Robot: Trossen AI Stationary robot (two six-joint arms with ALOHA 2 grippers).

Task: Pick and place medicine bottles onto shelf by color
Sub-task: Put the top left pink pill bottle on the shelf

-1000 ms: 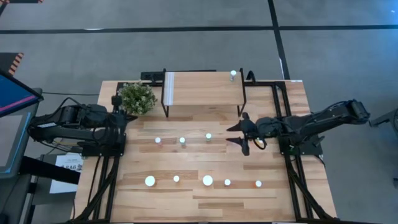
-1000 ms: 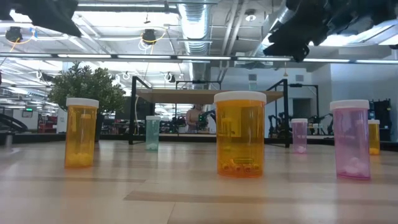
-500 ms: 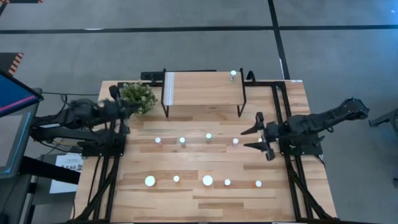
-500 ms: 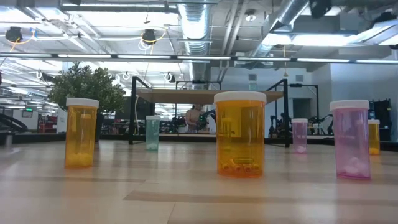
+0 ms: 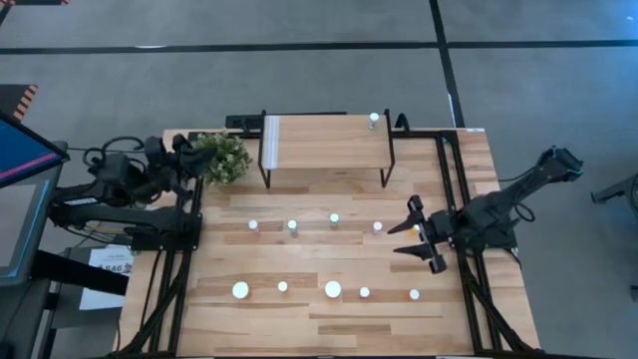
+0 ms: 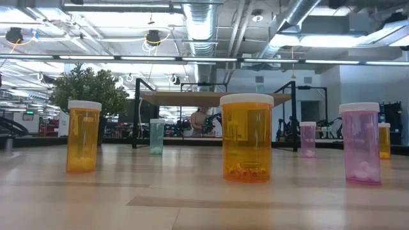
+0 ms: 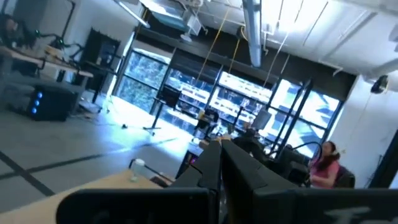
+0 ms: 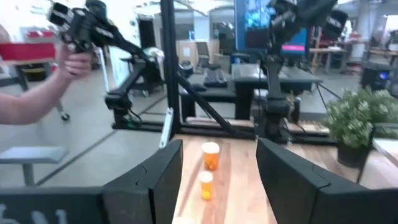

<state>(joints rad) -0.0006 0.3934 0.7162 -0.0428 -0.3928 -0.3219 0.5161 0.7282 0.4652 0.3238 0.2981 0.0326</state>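
Several white-capped medicine bottles stand upright on the wooden table: a middle row (image 5: 292,225) and a front row (image 5: 333,289). The low view shows orange ones (image 6: 246,137), pink ones (image 6: 362,144) and a greenish one (image 6: 157,136). One bottle (image 5: 374,120) stands on the shelf (image 5: 324,142) at its far right corner. My right gripper (image 5: 407,237) is open, lifted, over the middle row's last bottle (image 5: 378,226). Its wrist view looks between its fingers (image 8: 217,180) at two orange bottles (image 8: 211,155). My left gripper (image 5: 191,158), shut (image 7: 221,168), is raised beside the plant.
A small potted plant (image 5: 219,157) stands at the table's far left, left of the shelf. Black frame rails (image 5: 444,170) run along the table's right side. A person's hand (image 8: 71,62) holding a device shows in the room beyond the table.
My right gripper has drawn back from beside the shelf's right legs toward the table's right and near edges, staying open. A bottle now shows in the middle row where it was. My left gripper has risen toward the far edge beside the plant and tipped up to about level.
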